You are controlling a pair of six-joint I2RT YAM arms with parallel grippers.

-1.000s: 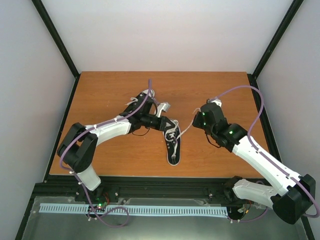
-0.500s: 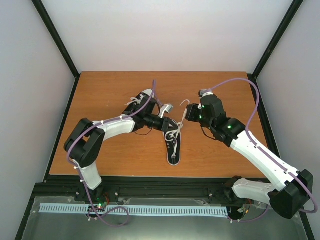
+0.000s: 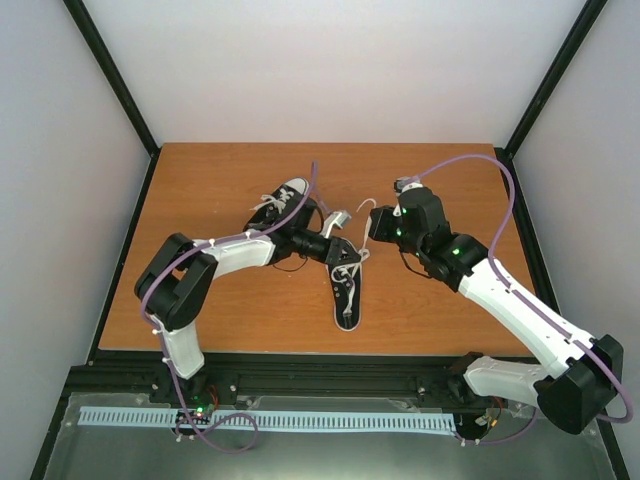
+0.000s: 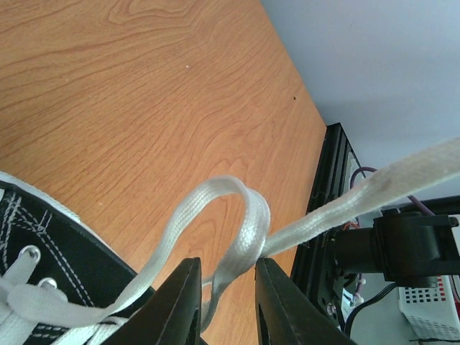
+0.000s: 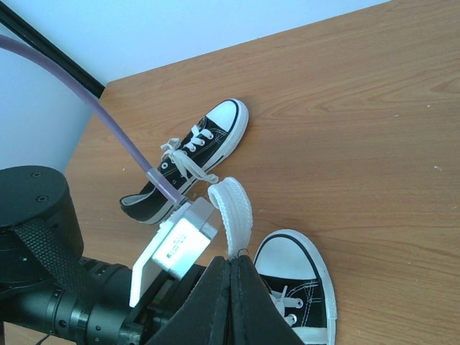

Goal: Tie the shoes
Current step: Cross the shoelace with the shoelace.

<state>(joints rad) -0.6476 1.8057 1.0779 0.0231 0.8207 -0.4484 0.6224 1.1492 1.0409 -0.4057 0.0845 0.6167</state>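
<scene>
Two black shoes with white toe caps lie on the wooden table. The near shoe [image 3: 346, 292] [image 5: 298, 282] points away from the arms, its white lace [image 4: 241, 215] drawn up into a knot. My left gripper [image 3: 347, 254] [image 4: 226, 267] hangs over that shoe's laced part. Its jaws stand slightly open with the lace loop running loose between them and brushing the right finger. My right gripper [image 3: 374, 228] [image 5: 231, 261] is shut on a lace near its free end just beyond the shoe's toe. The far shoe [image 3: 279, 204] [image 5: 194, 152] lies apart at the back left.
The left arm's wrist and its white camera block [image 5: 177, 244] sit close against my right gripper. The table's right edge and black frame [image 4: 327, 215] lie past the shoe. A purple cable [image 3: 480, 165] arcs over the right arm.
The left jaws have parted and let go of the lace. The right gripper swung left and back with its lace, then held. The left arm crept a little to the right.
</scene>
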